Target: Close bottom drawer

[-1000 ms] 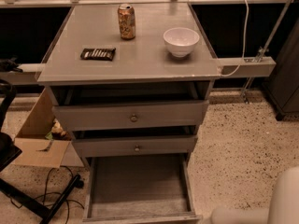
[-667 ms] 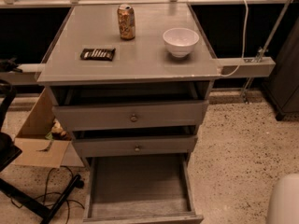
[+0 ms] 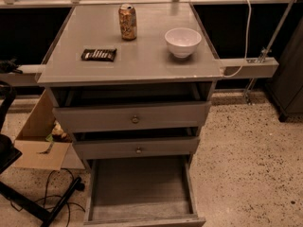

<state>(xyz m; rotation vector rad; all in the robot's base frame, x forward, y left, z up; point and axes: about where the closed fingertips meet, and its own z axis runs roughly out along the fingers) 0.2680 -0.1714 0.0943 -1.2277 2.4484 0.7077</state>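
Note:
The bottom drawer point(image 3: 140, 188) of the grey cabinet stands pulled far out toward me, its long flat grey inside bare. Its front edge runs along the lower edge of the view and its knob is hidden. Above it the middle drawer point(image 3: 137, 148) with a small knob and the top drawer point(image 3: 135, 117) with a larger knob each stand slightly out. The gripper is not in view.
On the cabinet top point(image 3: 142, 60) stand a drink can point(image 3: 128, 21), a white bowl point(image 3: 182, 41) and a dark snack bar point(image 3: 99, 55). An open cardboard box point(image 3: 40, 136) and black cables point(image 3: 52, 193) lie on the floor at left. Speckled floor point(image 3: 251, 164) lies at right.
The pale rounded arm part at the lower right has slid down and out of view. The drawers and the things on the top have not moved.

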